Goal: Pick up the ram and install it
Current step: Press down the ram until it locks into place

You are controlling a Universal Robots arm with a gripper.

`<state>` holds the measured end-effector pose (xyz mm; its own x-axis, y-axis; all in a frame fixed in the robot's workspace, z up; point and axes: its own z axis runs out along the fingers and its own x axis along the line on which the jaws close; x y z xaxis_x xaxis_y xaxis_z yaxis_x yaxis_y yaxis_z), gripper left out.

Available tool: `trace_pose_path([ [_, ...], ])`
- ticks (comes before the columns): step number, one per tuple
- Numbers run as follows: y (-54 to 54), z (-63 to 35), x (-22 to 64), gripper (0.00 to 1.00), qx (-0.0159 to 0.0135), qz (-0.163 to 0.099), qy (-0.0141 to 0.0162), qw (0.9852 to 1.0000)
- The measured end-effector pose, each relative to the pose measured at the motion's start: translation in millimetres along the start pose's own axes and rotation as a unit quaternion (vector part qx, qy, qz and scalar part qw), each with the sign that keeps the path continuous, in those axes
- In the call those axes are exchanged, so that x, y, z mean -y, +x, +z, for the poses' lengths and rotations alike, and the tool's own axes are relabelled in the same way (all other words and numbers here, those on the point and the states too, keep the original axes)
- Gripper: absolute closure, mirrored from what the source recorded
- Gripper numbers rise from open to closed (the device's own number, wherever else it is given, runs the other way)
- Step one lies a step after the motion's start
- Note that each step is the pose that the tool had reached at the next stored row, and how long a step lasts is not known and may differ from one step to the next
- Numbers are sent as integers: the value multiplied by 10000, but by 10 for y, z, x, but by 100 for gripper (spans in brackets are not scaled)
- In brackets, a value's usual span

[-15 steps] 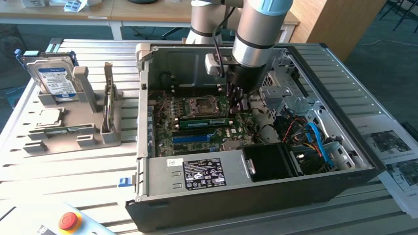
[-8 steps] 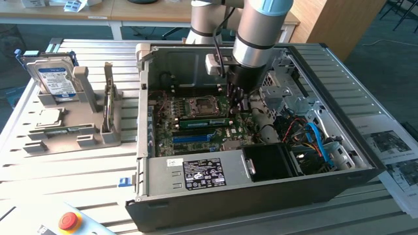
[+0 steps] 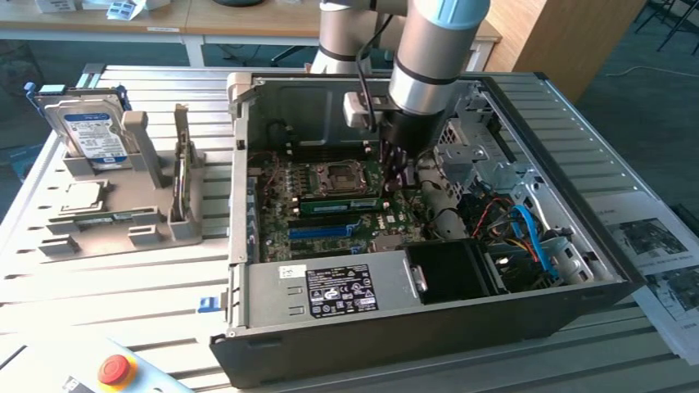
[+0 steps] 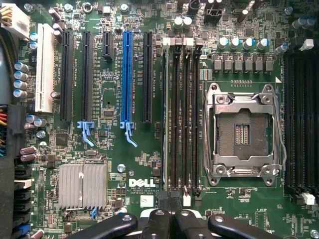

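Item: slatted aluminium worktop (image 3: 131, 278), with wooden desks behind it.

- Nearest you: a red stop button (image 3: 114, 370) at the worktop's front edge.
- Next: an open black computer case (image 3: 437, 336) lying on its side. A grey power supply with a white label (image 3: 327, 291) sits along its near wall.
- Inside the case: a green motherboard (image 3: 327, 237) with a long blue expansion slot (image 3: 327, 230).
- The ram (image 3: 339, 205): a long, thin green circuit-board stick. It lies in the bank of black memory slots between the blue slot and the empty silver-framed processor socket (image 3: 333, 176). Its long axis runs along the slots, across the exterior view from left to right. In the wrist view it looks like the pale edge-on line (image 4: 165, 124) in the slot furthest from the socket. I judge it entered in the slot, but you cannot confirm full seating.
- The silver and blue robot arm (image 3: 431, 57): it reaches down into the case. The jaws stand over the ram's exterior-view right end, in line with its long axis.
- Jaws state: fully closed. Contact with the stick is hidden.
- Exterior view's left: a grey parts fixture (image 3: 164, 205) holding an upright hard drive (image 3: 93, 135).
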<state>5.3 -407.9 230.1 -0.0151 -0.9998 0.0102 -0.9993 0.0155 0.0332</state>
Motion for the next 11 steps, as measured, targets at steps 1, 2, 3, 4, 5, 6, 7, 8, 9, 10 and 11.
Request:
trace_pose_path([
  [1,0,2,0,90,0,0,0,10000],
  [2,0,2,0,90,-1,0,0,10000],
  [3,0,2,0,90,-1,0,-1,10000],
  [4,0,9,0,90,0,0,0,10000],
  [5,-1,18,1,90,1,0,0,10000],
  [6,0,22,1,90,0,0,0,10000],
  [7,0,22,0,90,-1,0,0,10000],
  [8,0,22,0,90,-1,0,0,10000],
  [9,0,22,0,90,-1,0,0,10000],
  [10,0,22,0,90,-1,0,0,10000],
  [11,0,22,1,90,-1,0,0,10000],
])
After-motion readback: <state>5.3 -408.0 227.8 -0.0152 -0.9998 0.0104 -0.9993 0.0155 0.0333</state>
